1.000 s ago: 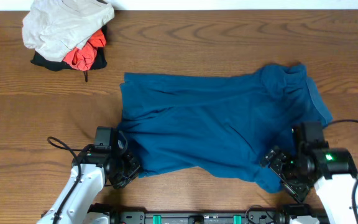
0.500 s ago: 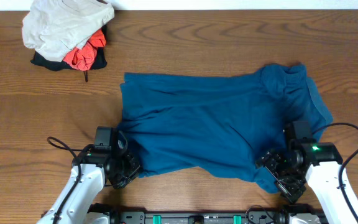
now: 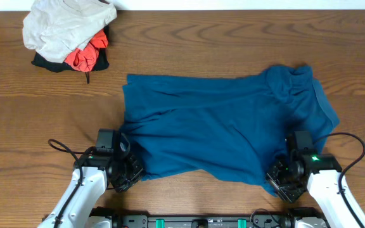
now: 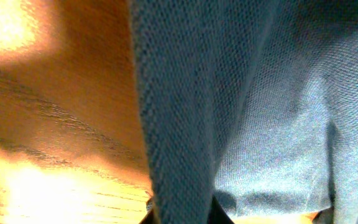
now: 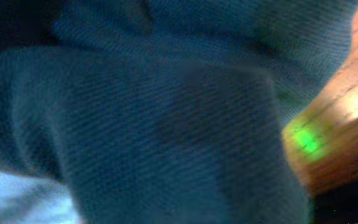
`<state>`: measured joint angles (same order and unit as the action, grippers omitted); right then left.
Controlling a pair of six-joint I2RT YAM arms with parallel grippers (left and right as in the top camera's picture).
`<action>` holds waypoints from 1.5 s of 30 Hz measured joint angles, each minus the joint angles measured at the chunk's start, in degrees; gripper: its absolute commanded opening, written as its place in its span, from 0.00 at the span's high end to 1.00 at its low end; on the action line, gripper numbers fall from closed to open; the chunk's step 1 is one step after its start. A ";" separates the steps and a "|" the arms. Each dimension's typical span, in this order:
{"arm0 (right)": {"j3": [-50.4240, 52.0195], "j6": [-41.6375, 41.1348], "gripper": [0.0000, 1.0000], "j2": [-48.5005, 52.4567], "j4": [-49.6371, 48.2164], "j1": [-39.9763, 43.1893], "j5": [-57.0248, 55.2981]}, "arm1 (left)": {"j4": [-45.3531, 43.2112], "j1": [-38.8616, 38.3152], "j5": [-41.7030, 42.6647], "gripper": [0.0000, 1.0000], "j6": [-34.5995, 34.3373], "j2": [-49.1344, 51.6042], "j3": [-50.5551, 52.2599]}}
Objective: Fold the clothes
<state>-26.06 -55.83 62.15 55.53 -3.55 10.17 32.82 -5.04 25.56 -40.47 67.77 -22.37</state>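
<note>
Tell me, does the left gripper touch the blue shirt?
Touching. The left wrist view shows a fold of the blue shirt running into the shut left gripper.

Top view bright and sharp, thin shadows under the shirt [image 3: 220,120], left wrist view blurry, bright glare on the table [image 4: 17,186], right wrist view dim and fuzzy, small green glow [image 5: 303,140]

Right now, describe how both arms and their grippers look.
Both arms have white links ending in black grippers. The left gripper has a thin black cable looping beside it. The right gripper carries a lit green light and a larger cable loop.
</note>
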 measured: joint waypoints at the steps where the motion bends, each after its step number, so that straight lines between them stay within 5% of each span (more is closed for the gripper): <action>1: 0.00 0.11 0.99 0.00 -0.50 0.00 0.00 | 0.00 0.00 0.00 0.94 0.00 0.00 0.00; 11: -3.37 2.60 0.99 0.00 0.22 0.00 -1.29 | 4.46 0.00 -0.07 0.94 3.06 -0.09 -1.01; 23: -24.98 10.73 0.99 0.15 13.81 0.00 -8.96 | 15.91 -0.02 -1.79 0.94 8.68 -5.79 -14.80; 45: -62.77 24.11 0.99 1.29 24.90 0.00 -17.29 | 30.91 -0.33 -10.12 0.94 17.42 -7.08 -58.10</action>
<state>-88.84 -31.73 63.44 80.42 -3.55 -7.11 63.72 -5.37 15.44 -23.05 60.69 -80.47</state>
